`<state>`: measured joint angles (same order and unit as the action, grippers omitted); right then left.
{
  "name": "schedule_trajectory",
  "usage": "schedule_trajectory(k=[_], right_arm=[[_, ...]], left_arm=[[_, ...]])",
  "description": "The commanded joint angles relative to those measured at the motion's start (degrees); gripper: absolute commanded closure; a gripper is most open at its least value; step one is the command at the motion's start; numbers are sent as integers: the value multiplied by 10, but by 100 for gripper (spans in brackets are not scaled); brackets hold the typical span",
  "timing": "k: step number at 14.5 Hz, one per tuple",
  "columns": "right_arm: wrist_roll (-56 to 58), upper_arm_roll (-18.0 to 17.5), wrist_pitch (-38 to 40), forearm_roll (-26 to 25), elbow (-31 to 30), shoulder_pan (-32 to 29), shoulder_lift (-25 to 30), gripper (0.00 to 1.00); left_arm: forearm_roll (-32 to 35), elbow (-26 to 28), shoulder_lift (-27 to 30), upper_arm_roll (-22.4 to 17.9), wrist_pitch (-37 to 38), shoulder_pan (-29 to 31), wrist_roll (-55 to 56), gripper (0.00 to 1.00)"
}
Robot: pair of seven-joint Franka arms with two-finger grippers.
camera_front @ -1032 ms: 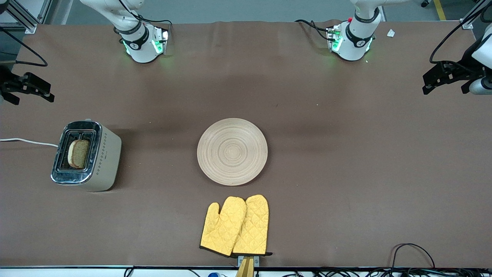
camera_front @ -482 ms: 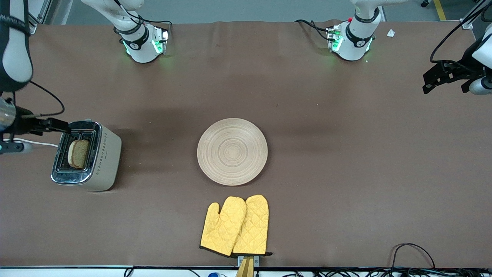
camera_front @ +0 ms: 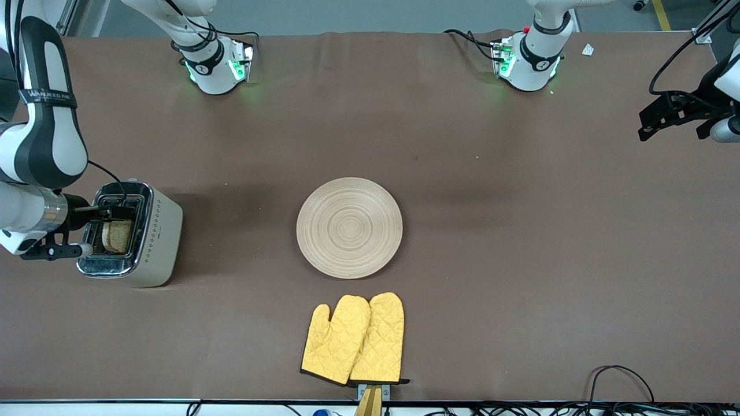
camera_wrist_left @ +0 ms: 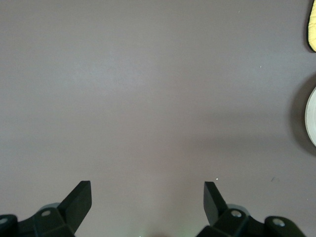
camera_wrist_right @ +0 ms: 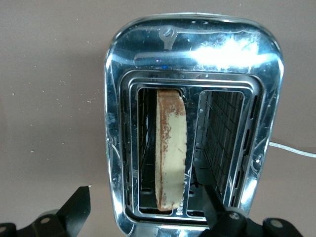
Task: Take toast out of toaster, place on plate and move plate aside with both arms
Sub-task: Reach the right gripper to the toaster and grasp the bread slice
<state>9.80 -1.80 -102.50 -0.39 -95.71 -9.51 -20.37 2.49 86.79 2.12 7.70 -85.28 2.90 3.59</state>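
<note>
The toast [camera_front: 119, 236] stands upright in one slot of a silver toaster [camera_front: 159, 237] toward the right arm's end of the table. My right gripper [camera_front: 103, 214] is open over the toaster's top, close to the toast and apart from it. In the right wrist view the toast [camera_wrist_right: 170, 153] stands edge-on in its slot, and the gripper [camera_wrist_right: 146, 205] straddles the toaster's end [camera_wrist_right: 197, 49]. The round wooden plate [camera_front: 349, 227] lies bare at the table's middle. My left gripper [camera_front: 650, 121] waits open over the left arm's end of the table, with bare cloth under it in its wrist view [camera_wrist_left: 147, 195].
A pair of yellow oven mitts [camera_front: 354, 340] lies nearer the front camera than the plate. The toaster's white cord [camera_front: 40, 212] runs off the table edge. The plate's rim [camera_wrist_left: 312, 116] and a mitt tip [camera_wrist_left: 312, 24] show in the left wrist view.
My right arm has swung in from the table's edge and brought its gripper over the toaster's top. The left arm has barely moved.
</note>
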Motion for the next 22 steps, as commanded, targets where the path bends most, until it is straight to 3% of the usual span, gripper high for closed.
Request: schedule_trajectory(k=[1,2,3,4,5,7,11,16,19,22], right_arm=[[5,-6,2,-3,4,-7,0,8],[5,-6,1,-3,4,-6,-3,19],[5,-6,-2,-3,5,-6,-5,54],[5,-6,-8,-3,6,-5,-5,72],[5,-5,-9,-3,7,-5,-13,83],[4,-5,-18,-4,11,-10,-24,97],[4,-6,-1,-8,45,-6,-24,100],[6,-11,146,-4,186,5,-20,100],[-4,-11,150,0,189,53,-14,99],[-91,-9,135,58,186,123,-18,100]], left_arm=[[3,-15,-6,2,12,2,-4,0],[3,-15,-6,2,12,2,-3,0],[4,-15,-8,2,12,1,-2,0],[3,-15,-8,2,13,1,-3,0],[3,-15,-8,2,13,1,-2,0],[2,-15,-8,2,13,1,-2,0],[1,-14,-5,2,21,1,-2,0],[2,-15,-8,6,30,-3,-1,0],[1,-15,-19,8,29,-10,6,0],[1,-26,-31,21,28,-10,7,0]])
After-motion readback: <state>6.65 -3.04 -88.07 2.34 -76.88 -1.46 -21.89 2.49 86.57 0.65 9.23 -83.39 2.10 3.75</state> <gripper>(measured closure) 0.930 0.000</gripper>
